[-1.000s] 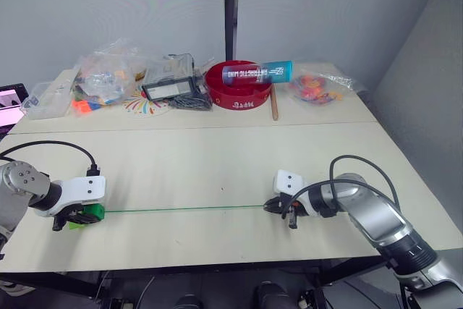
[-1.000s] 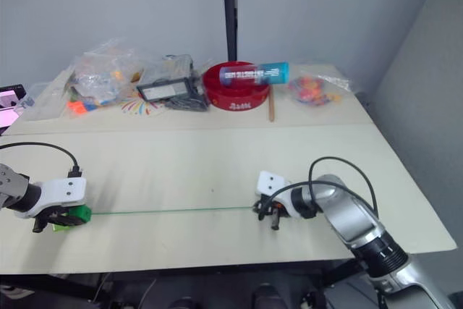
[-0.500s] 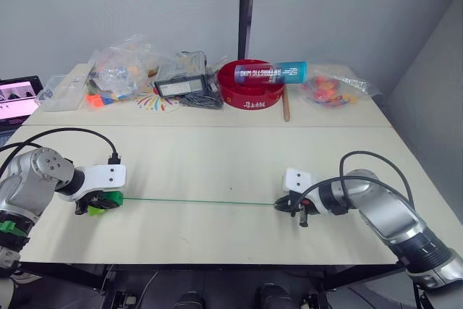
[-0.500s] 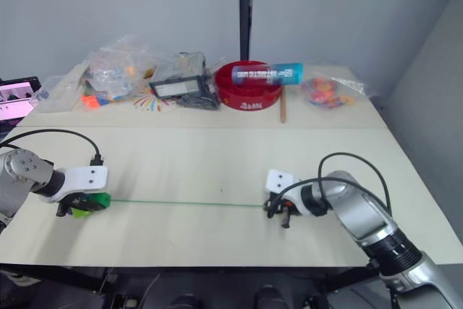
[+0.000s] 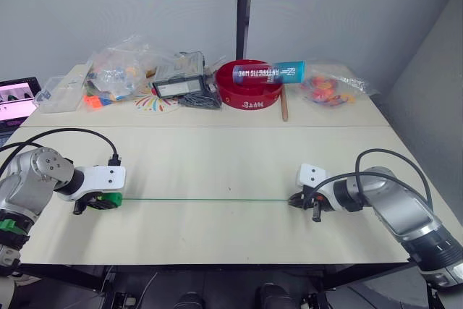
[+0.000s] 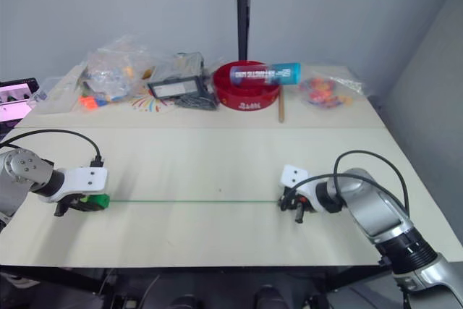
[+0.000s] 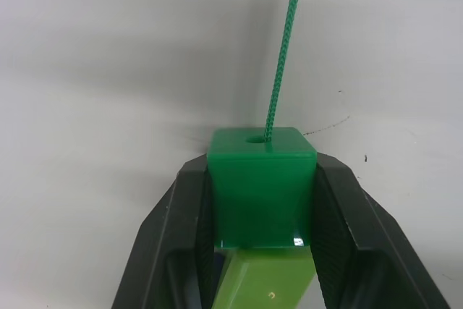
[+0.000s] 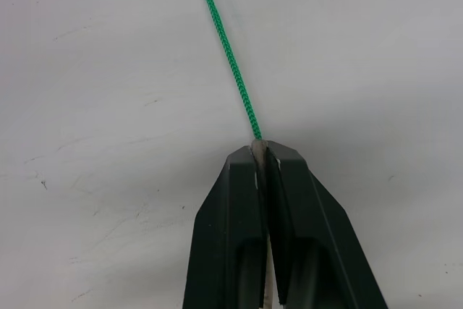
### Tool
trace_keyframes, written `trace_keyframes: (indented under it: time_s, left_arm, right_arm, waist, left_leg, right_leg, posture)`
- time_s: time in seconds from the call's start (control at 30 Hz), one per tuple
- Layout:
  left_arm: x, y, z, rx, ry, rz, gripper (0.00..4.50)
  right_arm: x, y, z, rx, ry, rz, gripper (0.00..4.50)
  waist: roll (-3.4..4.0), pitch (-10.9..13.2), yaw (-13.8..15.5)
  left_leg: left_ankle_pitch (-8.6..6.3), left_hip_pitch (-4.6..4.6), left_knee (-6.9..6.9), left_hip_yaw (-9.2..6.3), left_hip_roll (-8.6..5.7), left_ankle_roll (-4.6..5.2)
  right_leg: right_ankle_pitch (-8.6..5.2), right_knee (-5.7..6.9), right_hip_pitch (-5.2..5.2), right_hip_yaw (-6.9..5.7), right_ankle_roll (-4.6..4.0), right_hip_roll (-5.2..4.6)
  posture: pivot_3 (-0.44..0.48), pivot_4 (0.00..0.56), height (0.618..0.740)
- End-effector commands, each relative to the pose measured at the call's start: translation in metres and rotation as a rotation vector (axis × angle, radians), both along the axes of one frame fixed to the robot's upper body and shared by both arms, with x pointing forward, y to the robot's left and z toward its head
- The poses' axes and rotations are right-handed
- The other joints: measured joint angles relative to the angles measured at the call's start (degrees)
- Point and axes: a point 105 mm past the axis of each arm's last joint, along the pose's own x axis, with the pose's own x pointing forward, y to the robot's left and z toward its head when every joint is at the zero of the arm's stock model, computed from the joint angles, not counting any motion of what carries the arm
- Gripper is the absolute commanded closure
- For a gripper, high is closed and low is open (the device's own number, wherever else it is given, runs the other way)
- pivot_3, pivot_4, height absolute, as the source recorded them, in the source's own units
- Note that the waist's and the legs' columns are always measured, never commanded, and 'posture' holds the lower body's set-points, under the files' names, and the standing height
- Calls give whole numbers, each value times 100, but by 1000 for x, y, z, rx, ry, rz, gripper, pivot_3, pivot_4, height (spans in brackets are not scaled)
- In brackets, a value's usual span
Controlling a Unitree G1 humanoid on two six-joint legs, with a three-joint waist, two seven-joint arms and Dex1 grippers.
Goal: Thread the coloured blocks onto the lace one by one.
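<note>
Left claw point(image 7: 262, 200) clamps dark green block point(image 7: 262, 182) with lace point(image 5: 202, 200) running taut from it to right claw point(image 8: 262, 153) pinching tip; harder pull risks tip slipping free.

Far side of the worktop point(image 5: 217, 157), centre — a blue tube point(image 5: 268, 73) lies across the rim of a red bowl point(image 5: 249, 92). White lettering runs along the tube's side; it cannot be read.

Near wall of the red bowl — a short white printed mark, also unreadable.

Left of the bowl, a dark flat device point(image 5: 176, 89) with a pale panel on its face; no characters can be made out.

Far left edge — a lit screen point(image 5: 16, 99), pinkish, showing a picture; no words readable.
</note>
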Motion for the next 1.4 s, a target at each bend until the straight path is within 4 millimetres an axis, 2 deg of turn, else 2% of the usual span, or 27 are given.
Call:
trace_keyframes:
  time_s: [0.03, 0.23, 0.5, 0.73, 0.93, 1.0, 1.23, 1.4]
  left_arm:
    - [-5, 16, -3, 53, 18, 56, 3309]
    - [-3, 16, -1, 44, 8, 83, 3309]
    - [6, 8, -10, -10, -56, 116, 3309]
    - [-2, 6, -17, -7, -33, 84, 3309]
    - [1, -4, -12, -87, -78, 39, 3309]
    - [0, -9, -11, -124, -83, 7, 2268]
    - [-6, -21, 8, -296, -92, -6, 11]
    - [-17, -16, 28, -367, -109, 27, 0]
  right_arm:
    - [0, -6, -5, -21, 12, -32, 4500]
    - [5, -16, -6, -55, -2, -64, 4500]
    - [-6, 21, -2, 59, 7, 32, 4500]
    - [-9, 31, -7, 68, 19, 60, 4500]
    - [-8, 37, -5, 112, 12, 64, 4500]
    - [-7, 39, -4, 123, 2, 66, 4500]
    - [-4, 44, 14, 183, -45, 101, 2123]
    - [-6, 45, 39, 246, -89, 140, 439]
  waist:
    - [0, 0, -2]
    - [0, 0, -6]
    - [14, -8, -17]
    - [37, -21, -14]
    - [38, -22, -13]
    - [38, -22, -12]
    - [31, -14, -8]
    - [3, 6, -37]
  left_leg:
    - [0, 0, 0, 0, 0, 0]
    - [0, 1, 0, 0, 1, 0]
    - [0, 14, 0, 0, 2, 0]
    - [0, 22, 0, 2, 1, 0]
    - [0, 22, 0, 3, 1, 0]
    - [0, 21, 0, 3, 1, 0]
    - [-1, -12, 0, 2, 1, 2]
    - [-5, -21, 0, 1, 2, 6]
  right_leg:
    - [0, 0, 0, 0, 0, 0]
    - [0, 1, 0, 0, 0, 1]
    - [-16, 13, 4, 1, 27, 2]
    - [-18, 15, 12, 3, 30, 2]
    - [-18, 14, 11, 4, 30, 2]
    - [-18, 14, 10, 4, 30, 2]
    - [5, -4, -11, 2, -8, -1]
    - [5, -19, -16, 1, -9, -1]
  posture:
    - [0, 150, 731]
    - [0, 150, 731]
    - [0, 150, 731]
    - [0, 150, 731]
    - [0, 150, 731]
    - [0, 150, 731]
    - [0, 150, 731]
    - [0, 150, 731]
